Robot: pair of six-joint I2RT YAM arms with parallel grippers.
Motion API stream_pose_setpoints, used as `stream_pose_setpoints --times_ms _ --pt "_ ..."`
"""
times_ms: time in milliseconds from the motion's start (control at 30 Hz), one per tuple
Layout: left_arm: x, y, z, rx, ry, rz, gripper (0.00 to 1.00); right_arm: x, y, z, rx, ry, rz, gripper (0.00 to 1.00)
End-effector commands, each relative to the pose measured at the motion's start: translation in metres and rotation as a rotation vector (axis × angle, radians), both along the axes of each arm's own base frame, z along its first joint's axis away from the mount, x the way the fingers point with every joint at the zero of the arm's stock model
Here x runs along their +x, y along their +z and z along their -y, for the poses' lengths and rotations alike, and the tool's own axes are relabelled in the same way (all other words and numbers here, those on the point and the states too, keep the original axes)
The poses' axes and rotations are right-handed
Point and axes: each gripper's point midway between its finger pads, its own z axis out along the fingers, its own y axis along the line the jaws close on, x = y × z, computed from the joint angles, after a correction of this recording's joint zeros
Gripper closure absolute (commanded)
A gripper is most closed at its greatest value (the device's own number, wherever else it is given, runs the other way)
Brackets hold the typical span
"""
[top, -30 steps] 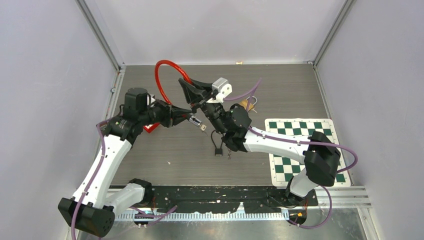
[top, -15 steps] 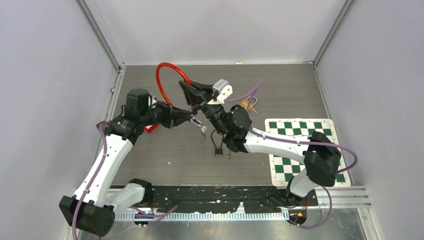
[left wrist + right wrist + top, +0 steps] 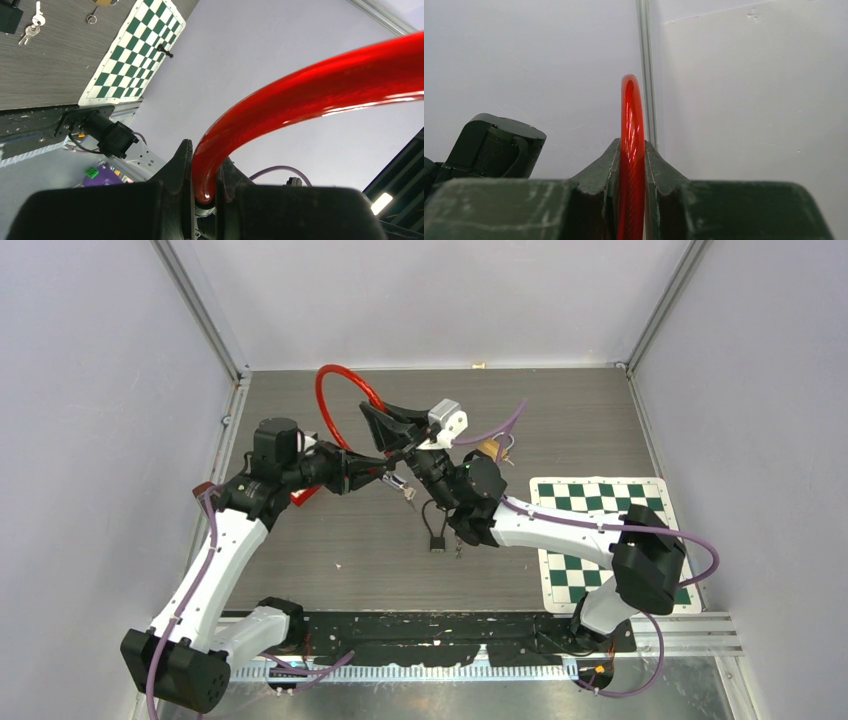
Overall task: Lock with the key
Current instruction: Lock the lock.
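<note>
1. The red cable lock (image 3: pixel 335 400) is hanging in the air in the upper middle of the top view, its loop rising toward the upper left, apart from the table (image 3: pixel 330 570)
2. The left gripper (image 3: pixel 383 478) is clamping one end of the cable; in its wrist view the jaws are closed tight on the red tube
3. The right gripper (image 3: pixel 385 423) is pinching the cable too, just above the left one, its fingers nearly shut with the tube between them
4. A small black padlock (image 3: pixel 437 543) and some keys (image 3: pixel 458 552) are lying on the table just below the two grippers; a chessboard mat (image 3: pixel 600 502) is lying at the right
5. I judge the arms are only presenting the lock; a key is showing in the lock's end at the left gripper. The small metal piece (image 3: pixel 405 492) under the left gripper is a key
6. The next move is probably asking one gripper to let go and grip again, while the other is holding the lock steady
</note>
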Motion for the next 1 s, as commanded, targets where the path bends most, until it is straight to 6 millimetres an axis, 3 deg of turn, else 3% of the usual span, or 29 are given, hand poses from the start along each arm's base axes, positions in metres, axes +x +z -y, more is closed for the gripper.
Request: stream_pose_setpoints --times_ms 0,133,367,567,800,967 --pt "0.000 0.026 0.004 -0.070 -0.025 0.057 1.00 -0.026 0.039 0.018 0.092 0.053 0.091 0.95" --pt "0.002 0.030 0.002 -0.079 -0.008 0.057 1.00 -0.039 0.028 0.016 0.024 0.073 0.178 0.95" --pt "0.005 0.036 0.002 -0.091 0.006 0.050 1.00 -0.066 0.003 -0.006 -0.155 0.189 0.316 0.95" --pt "0.002 0.039 0.007 -0.155 -0.026 0.047 1.00 -0.059 -0.019 -0.008 -0.263 0.110 0.365 0.95" --pt "0.006 0.047 0.010 -0.214 -0.033 0.069 1.00 -0.046 -0.020 -0.005 -0.209 0.073 0.286 0.95" --pt "0.013 0.062 0.013 -0.254 -0.042 0.136 1.00 -0.045 -0.035 -0.007 -0.247 0.081 0.269 0.95"
